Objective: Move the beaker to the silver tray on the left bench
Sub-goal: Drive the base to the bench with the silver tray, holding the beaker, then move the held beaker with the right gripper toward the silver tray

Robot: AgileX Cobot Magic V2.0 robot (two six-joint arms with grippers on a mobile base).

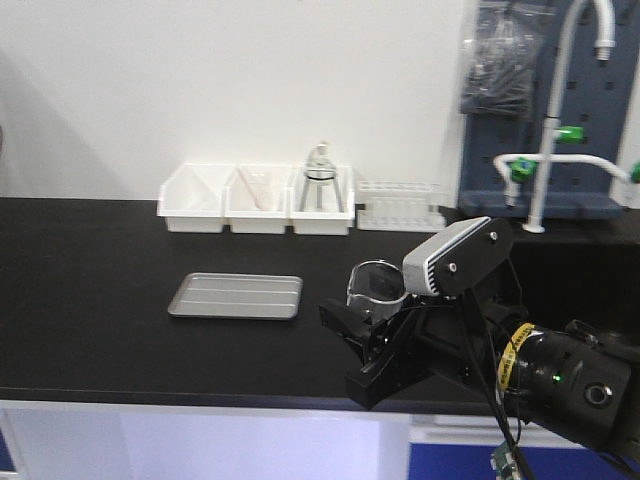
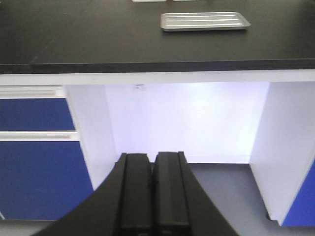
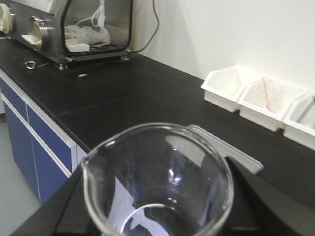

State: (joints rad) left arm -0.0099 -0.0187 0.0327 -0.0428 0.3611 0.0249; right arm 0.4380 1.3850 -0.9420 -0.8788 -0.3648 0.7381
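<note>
My right gripper point(image 1: 368, 328) is shut on the clear glass beaker point(image 1: 374, 287) and holds it upright in front of the black bench point(image 1: 90, 300), to the right of the silver tray point(image 1: 236, 296). In the right wrist view the beaker point(image 3: 157, 182) fills the lower frame between the black fingers point(image 3: 256, 201), with a corner of the tray point(image 3: 236, 155) just behind it. My left gripper point(image 2: 151, 162) is shut and empty, low in front of the bench, facing the open knee space. The tray point(image 2: 204, 21) shows on the worktop above it.
Three white bins point(image 1: 257, 198) and a test tube rack point(image 1: 400, 205) line the back wall; one bin holds a flask on a tripod point(image 1: 320, 175). A sink tap point(image 1: 575, 90) and pegboard stand at right. A glass-fronted box point(image 3: 96, 27) sits far along the bench. Blue cabinets point(image 2: 34, 162) are under it.
</note>
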